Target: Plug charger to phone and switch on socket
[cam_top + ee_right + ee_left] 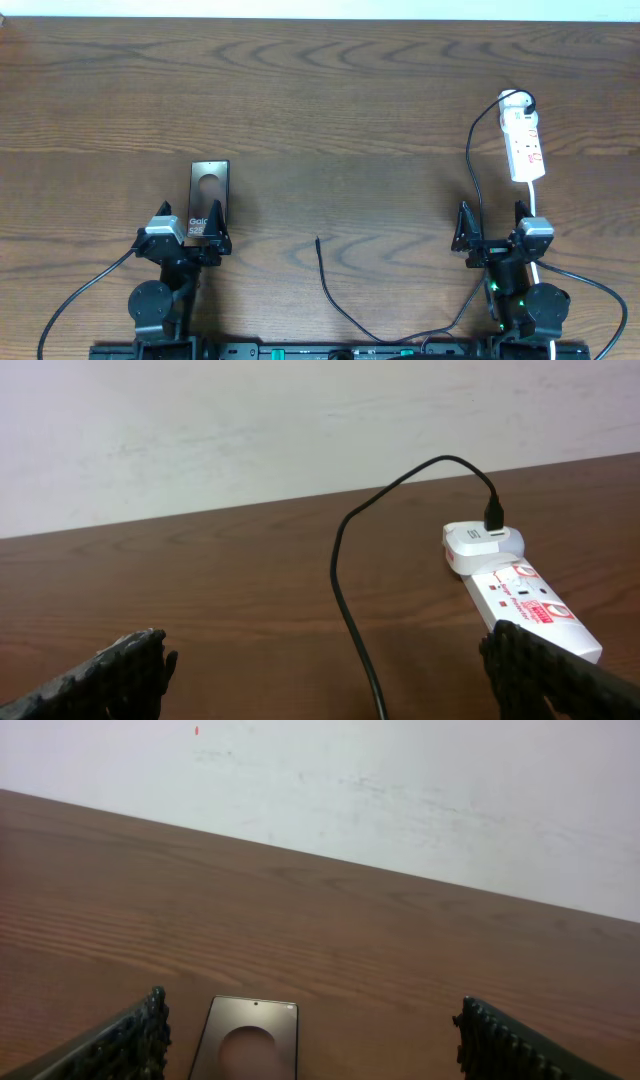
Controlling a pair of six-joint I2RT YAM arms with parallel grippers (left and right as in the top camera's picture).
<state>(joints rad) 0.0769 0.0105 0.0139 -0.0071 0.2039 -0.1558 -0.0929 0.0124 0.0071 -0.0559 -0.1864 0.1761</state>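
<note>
The dark phone [208,194] with a round circle mark lies on the wooden table at the left; it also shows in the left wrist view [247,1038]. My left gripper [201,228] is open and empty, its fingers over the phone's near end. The white socket strip [522,140] lies at the right, with a white adapter at its far end [483,545]. The black charger cable [470,170] runs from that adapter past my right gripper to a free plug tip [318,239] near the table's middle. My right gripper [492,228] is open and empty, straddling the cable [350,600].
The socket's white cord [537,205] runs toward the right arm's base. The cable loops along the front edge [400,338] between the two arm bases. A pale wall stands beyond the table's far edge.
</note>
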